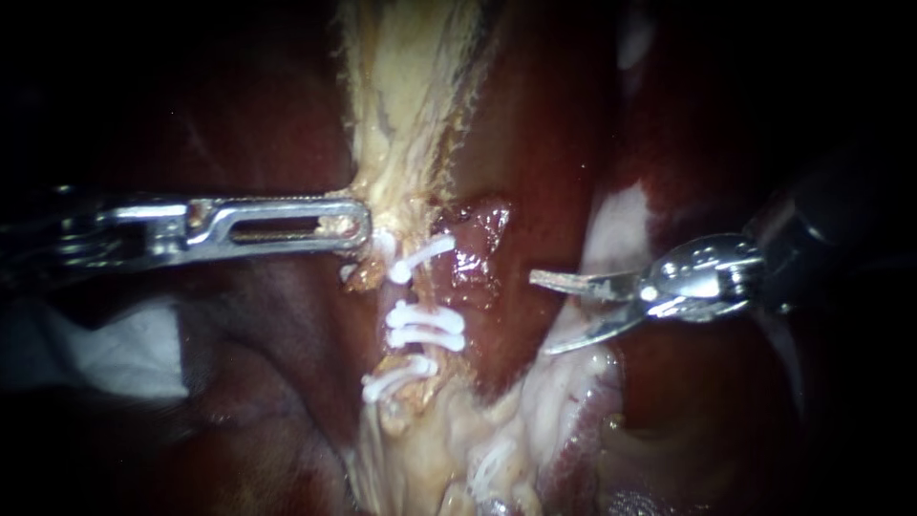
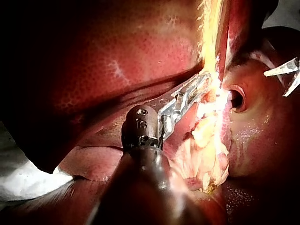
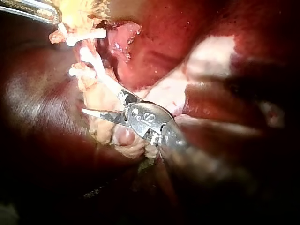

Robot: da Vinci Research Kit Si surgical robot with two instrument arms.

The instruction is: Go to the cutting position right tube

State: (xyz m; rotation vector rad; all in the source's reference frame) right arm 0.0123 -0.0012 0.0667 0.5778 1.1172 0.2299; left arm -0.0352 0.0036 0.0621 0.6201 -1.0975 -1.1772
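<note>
A pale yellow strand of tissue (image 1: 411,86) runs down the middle of the endoscope view into a tube (image 1: 420,287) that carries several white clips (image 1: 425,325). Just right of the clips lies a glistening red strip (image 1: 475,250); I cannot tell which is the right tube. My left instrument (image 1: 358,225) comes in level, its slotted jaws shut on the strand's edge just above the top clip, also seen from its wrist (image 2: 204,79). My right instrument (image 1: 542,313) has two thin blades standing open, apart from the clipped tube, on its right. From its wrist the blades (image 3: 103,102) point toward the clips (image 3: 86,35).
Dark red liver (image 1: 258,382) lies on both sides of the strand. Pale, whitish tissue (image 1: 611,229) sits behind the right blades, and a white cloth (image 1: 124,354) lies under the left shaft. The right blades (image 2: 276,83) show beyond the strand in the left wrist view.
</note>
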